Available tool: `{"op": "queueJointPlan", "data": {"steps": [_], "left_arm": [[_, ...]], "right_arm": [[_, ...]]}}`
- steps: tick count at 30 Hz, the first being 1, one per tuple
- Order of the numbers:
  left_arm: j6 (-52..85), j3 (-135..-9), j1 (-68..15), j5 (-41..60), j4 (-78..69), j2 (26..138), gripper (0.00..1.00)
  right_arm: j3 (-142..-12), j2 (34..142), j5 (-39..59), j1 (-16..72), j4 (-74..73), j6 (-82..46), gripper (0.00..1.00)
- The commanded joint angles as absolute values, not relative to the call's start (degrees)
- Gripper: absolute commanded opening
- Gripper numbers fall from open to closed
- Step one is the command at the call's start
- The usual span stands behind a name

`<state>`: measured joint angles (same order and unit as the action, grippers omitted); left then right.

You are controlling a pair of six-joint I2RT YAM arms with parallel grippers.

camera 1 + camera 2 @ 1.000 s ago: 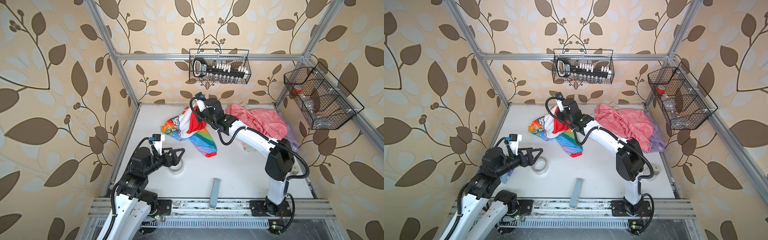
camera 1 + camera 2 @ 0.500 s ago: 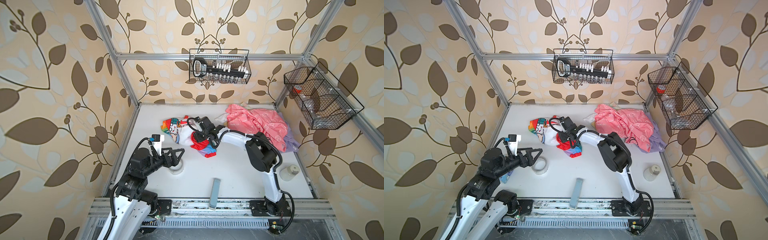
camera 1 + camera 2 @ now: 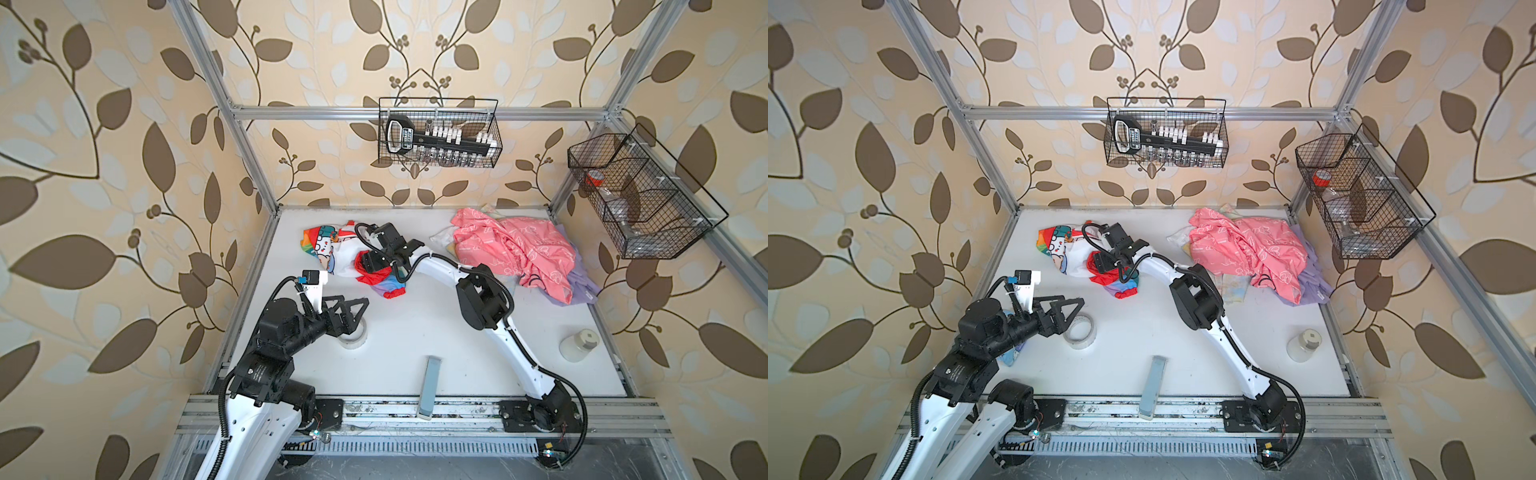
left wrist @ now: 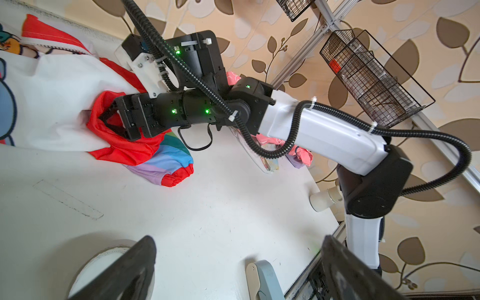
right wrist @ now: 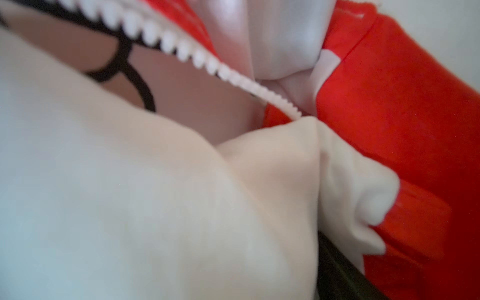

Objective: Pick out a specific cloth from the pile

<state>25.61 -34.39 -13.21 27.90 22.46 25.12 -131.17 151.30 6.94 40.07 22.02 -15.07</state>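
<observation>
Right gripper [image 4: 109, 118]: jaws spread wide and pressed down into the red lining of the cloth [image 3: 332, 253]. Red fabric lies bunched between and around the fingers [image 4: 130, 130]. No fold is seen pinched between them, so I record this gripper as parted and clamping nothing. The cloth lies crumpled on the table [image 3: 415, 324], directly under these fingers. Its white cartoon-printed part spreads out beyond the fingertips, and a rainbow-striped sleeve with a red cuff trails off just beside them. The right wrist view is filled with white and red fabric at very close range, blurred, with a white zipper [image 5: 207, 65] running across it. The pile [image 3: 515, 245], chiefly pink cloth with a white pattern, lies well apart from these fingers, back behind the gripper along its own arm. It does not touch the cloth. Left gripper [image 3: 360, 311]: jaws wide apart with nothing between them, held above the table and clear of the cloth, which lies ahead of the fingertips and well apart. A tape roll [image 3: 1081, 330] sits just below these fingers. I cannot tell whether they touch it.
</observation>
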Motion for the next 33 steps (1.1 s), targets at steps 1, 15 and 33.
{"op": "queueJointPlan", "data": {"steps": [1,15,33], "left_arm": [[25.5,-34.0,-13.8,26.9,20.3,24.5,0.99],[25.0,-33.8,-13.8,25.0,20.5,25.5,0.99],[23.4,-33.9,-13.9,25.5,18.4,28.5,0.99]], "right_arm": [[-136.5,156.6,12.8,42.2,24.9,-16.9,0.82],[-126.5,143.7,9.9,42.8,15.7,-14.5,1.0],[-81.5,94.8,-8.6,39.9,21.4,-13.4,1.0]]}}
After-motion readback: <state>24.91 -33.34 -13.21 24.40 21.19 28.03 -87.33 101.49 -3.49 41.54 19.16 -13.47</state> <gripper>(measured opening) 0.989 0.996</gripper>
